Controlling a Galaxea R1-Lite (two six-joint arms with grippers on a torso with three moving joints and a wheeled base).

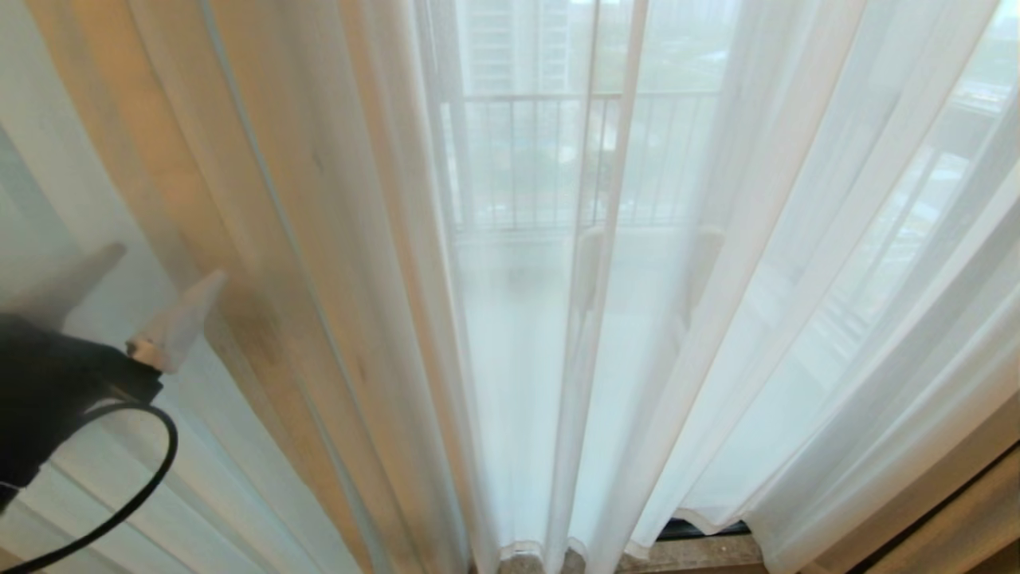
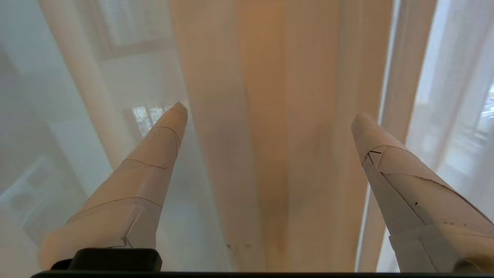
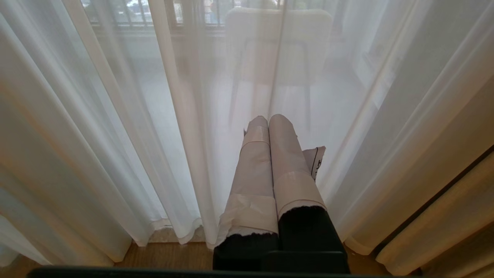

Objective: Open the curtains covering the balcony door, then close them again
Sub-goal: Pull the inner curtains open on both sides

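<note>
- I count 2 grippers: my left gripper [image 1: 163,271] raised at the left of the head view, my right gripper [image 3: 268,119] low near the wood floor [image 3: 173,256].
- I see 2 sheer curtains [image 1: 717,319] meeting at a centre seam, drawn across the balcony door [image 1: 705,528].
- My left gripper is spread wide, grasping nothing; a tan-tinted fold stands between its fingers [image 2: 162,143], just beyond the tips.
- My right gripper is clenched, empty, pointing at the sheer curtain above the hems.
</note>
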